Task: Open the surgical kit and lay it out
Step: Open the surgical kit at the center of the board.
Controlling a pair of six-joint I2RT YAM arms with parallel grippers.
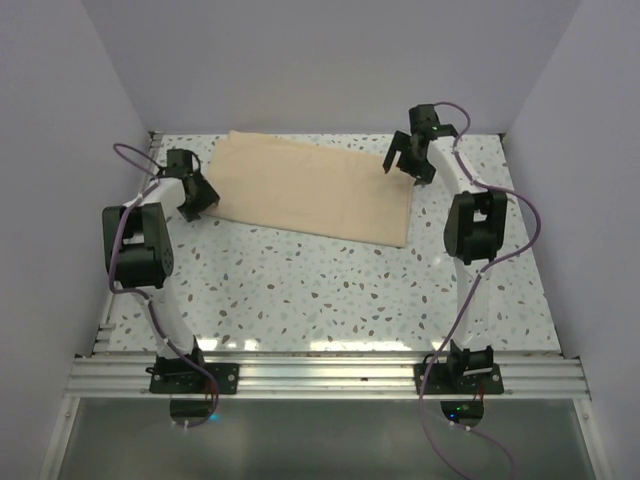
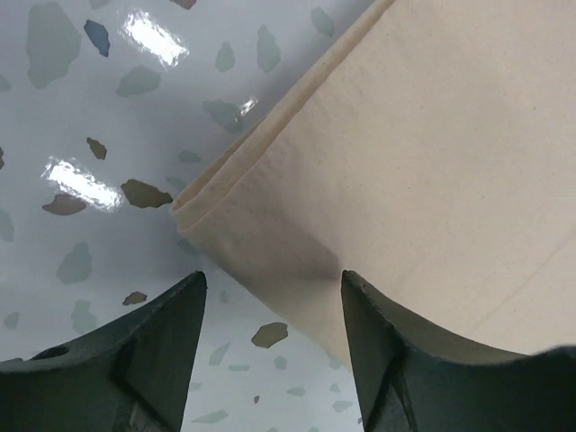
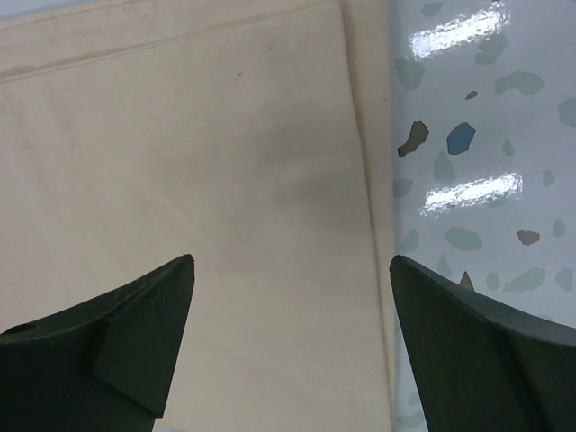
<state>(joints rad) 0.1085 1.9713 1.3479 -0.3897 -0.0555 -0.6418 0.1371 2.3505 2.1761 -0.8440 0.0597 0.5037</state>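
Observation:
The beige cloth wrap [image 1: 315, 185] lies folded flat at the back of the table. My left gripper [image 1: 195, 200] is open at its near left corner; in the left wrist view that corner [image 2: 193, 209] lies just ahead of the gripper [image 2: 273, 279], whose right finger is over the cloth [image 2: 432, 153]. My right gripper [image 1: 408, 160] is open over the cloth's right edge; in the right wrist view the gripper [image 3: 292, 261] straddles the cloth's right hem [image 3: 373, 207], empty.
The speckled white tabletop [image 1: 320, 290] spreads in front of the cloth. Grey walls [image 1: 330, 60] close the back and both sides. An aluminium rail [image 1: 320, 375] holding the arm bases runs along the near edge.

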